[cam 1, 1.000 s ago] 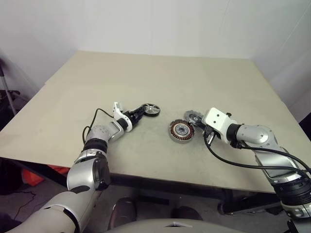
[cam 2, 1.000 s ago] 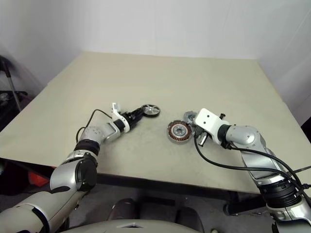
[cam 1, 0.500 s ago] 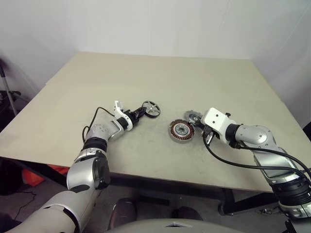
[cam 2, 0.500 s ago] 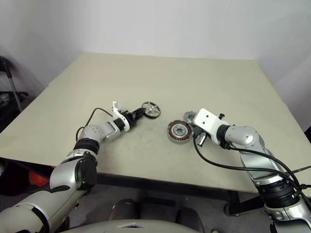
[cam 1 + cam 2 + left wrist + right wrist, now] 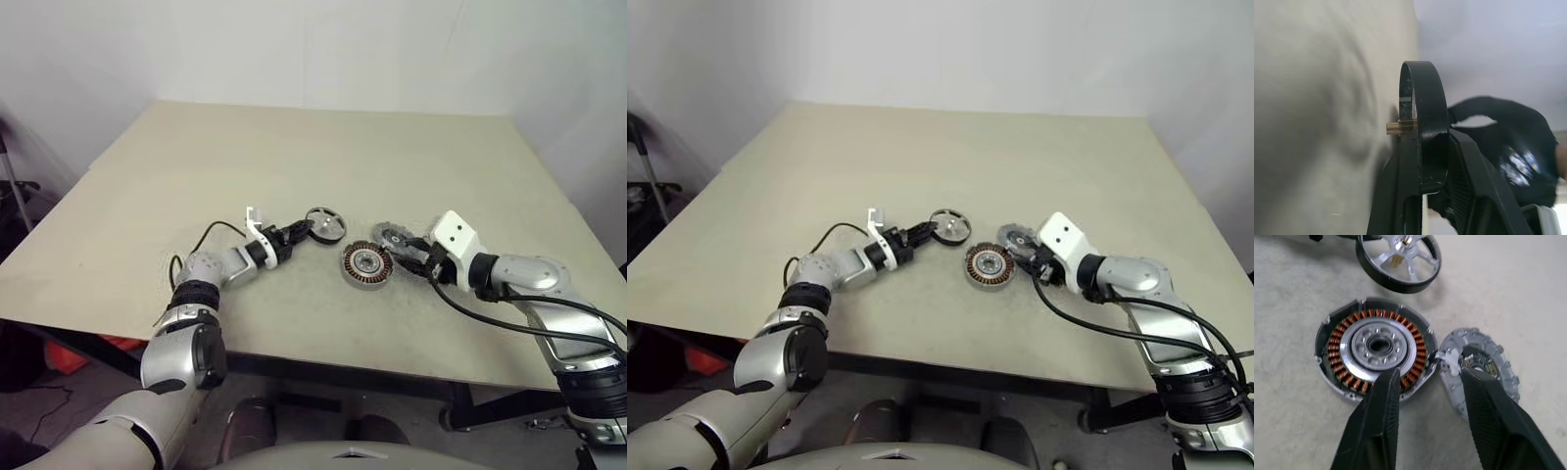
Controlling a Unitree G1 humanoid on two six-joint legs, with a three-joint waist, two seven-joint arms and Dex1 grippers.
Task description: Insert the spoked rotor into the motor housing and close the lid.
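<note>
Rotor: the spoked rotor (image 5: 325,224) is pinched by its black rim in the left gripper (image 5: 306,230), roughly level, near the housing on its left side and not yet over it.
Housing: the housing (image 5: 367,264) lies flat on the bench (image 5: 323,157), windings up, hub bore open to receive the shaft.
Lid: the toothed lid (image 5: 1480,368) lies just beside the housing, touching or nearly touching its edge.
Right gripper: the right gripper (image 5: 1429,382) has its jaws released, spread astride the gap between housing and lid, gripping nothing.
Step in hand: bringing the rotor over the housing, as I judge it.
Doing it well: keep the rotor level, brass shaft (image 5: 1399,243) pointing down, centre the shaft over the bore, then lower straight.
Risk: magnets may snatch the rotor sideways, so the right jaws should steady the housing rim.
</note>
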